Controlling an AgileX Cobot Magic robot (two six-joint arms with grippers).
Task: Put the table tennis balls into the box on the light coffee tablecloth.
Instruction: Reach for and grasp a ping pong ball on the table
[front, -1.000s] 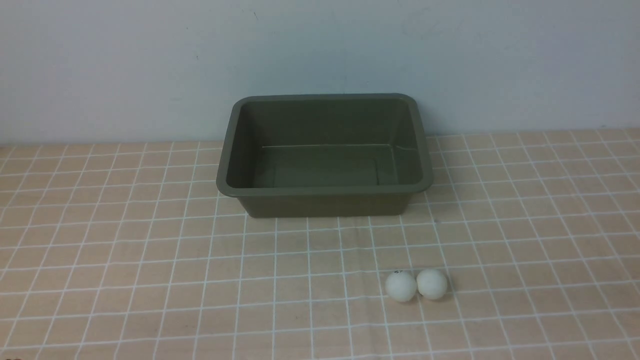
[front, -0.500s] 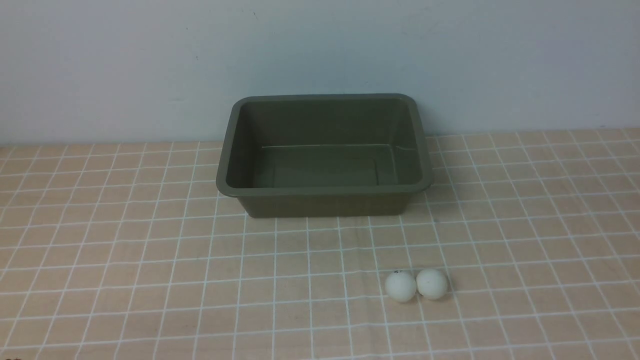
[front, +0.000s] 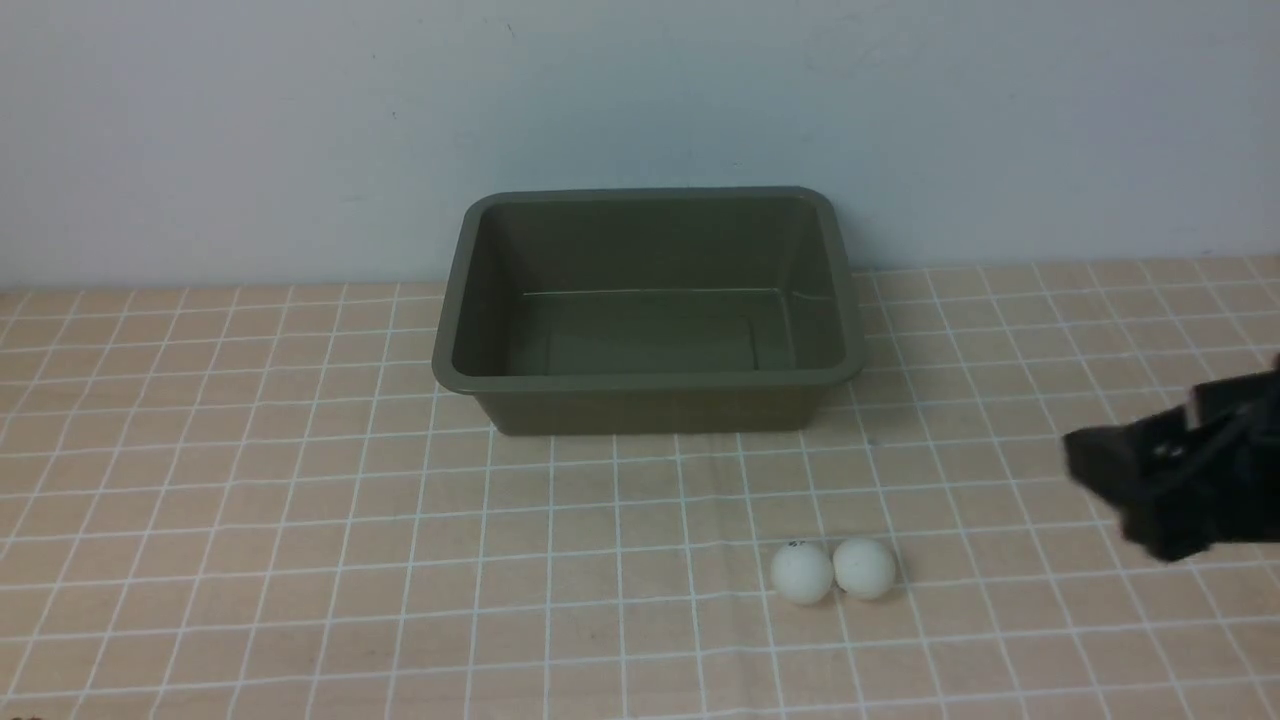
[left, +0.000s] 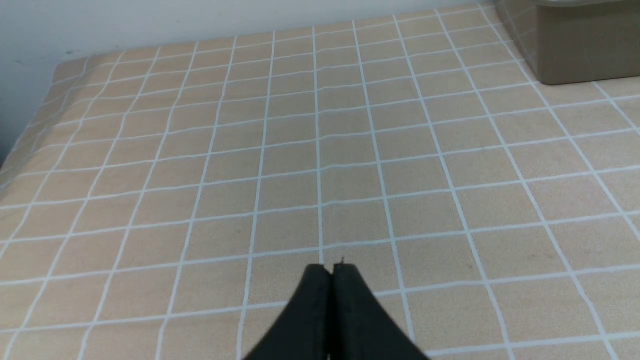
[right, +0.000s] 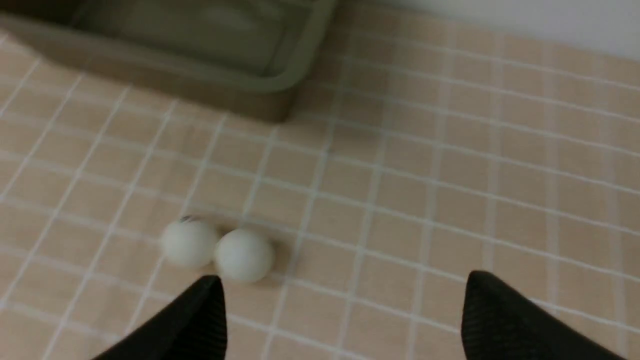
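Hovering spread at frame right, the right tool (front: 1125, 495) is likely starting the first pickup; the left tool (left: 330, 280) is sitting pressed together. Next: straddling one table tennis ball (front: 864, 568).

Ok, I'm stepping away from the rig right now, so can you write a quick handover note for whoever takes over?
The left gripper is shut and empty, over bare tablecloth.
The right gripper is open and empty, to the right of the balls, not touching them.
The marked ball and the plain ball lie touching each other on the tablecloth, in front of the box, near its right end.
Done: nothing; the box is empty.
Left: pick up each ball and put it in the box.
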